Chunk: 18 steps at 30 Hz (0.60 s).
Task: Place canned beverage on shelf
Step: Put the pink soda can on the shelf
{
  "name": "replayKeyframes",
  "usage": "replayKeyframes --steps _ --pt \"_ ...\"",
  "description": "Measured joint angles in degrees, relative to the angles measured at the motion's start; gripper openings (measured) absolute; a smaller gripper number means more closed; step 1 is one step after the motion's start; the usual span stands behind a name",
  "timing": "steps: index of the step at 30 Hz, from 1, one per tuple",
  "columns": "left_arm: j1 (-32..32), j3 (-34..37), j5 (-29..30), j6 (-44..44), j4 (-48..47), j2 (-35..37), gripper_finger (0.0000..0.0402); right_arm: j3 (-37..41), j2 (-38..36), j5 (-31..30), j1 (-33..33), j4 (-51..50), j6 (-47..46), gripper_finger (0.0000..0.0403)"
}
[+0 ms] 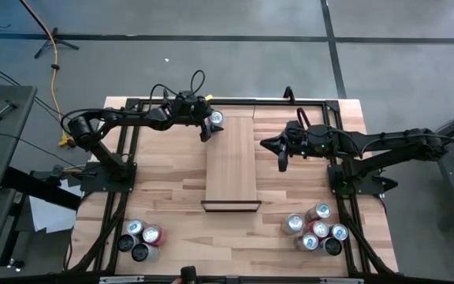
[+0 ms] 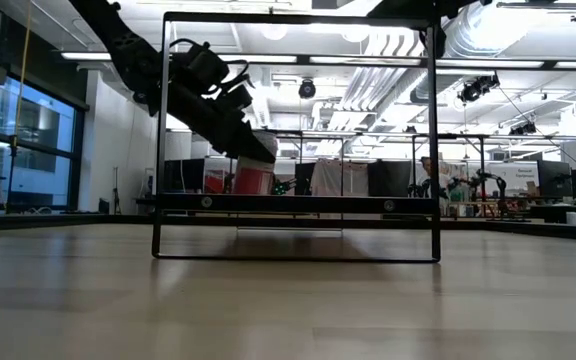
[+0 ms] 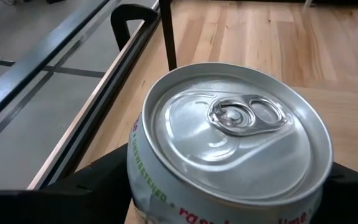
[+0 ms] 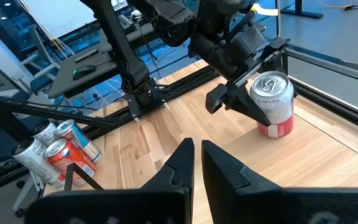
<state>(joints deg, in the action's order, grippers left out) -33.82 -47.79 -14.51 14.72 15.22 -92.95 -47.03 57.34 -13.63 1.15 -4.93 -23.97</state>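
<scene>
1. Butcher-block tabletop [image 1: 164, 197] seen from above: our left hand [image 1: 209, 126] grips the can [image 1: 216, 118] at the far left corner of the shelf [image 1: 232, 162]; the plank ahead lies bare, and spare cans [image 1: 141, 238] sit well apart.
2. Low view: the shelf's black frame [image 2: 296, 140] stands close, an edge to clear.
3. Left wrist view: the can's rigid lid faces us; we judge the thin, slick wall dents easily, so hold mid-body.
4. Right wrist view: our right hand [image 4: 196, 163] hovers closed and empty, near the shelf's other side.
</scene>
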Motion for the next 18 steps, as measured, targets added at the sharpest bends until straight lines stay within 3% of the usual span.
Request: replayKeyframes --steps 18 --pt "0.0 0.0 0.1 1.1 3.3 0.0 0.0305 0.0 0.0 -0.1 0.0 0.0 0.0 0.0016"
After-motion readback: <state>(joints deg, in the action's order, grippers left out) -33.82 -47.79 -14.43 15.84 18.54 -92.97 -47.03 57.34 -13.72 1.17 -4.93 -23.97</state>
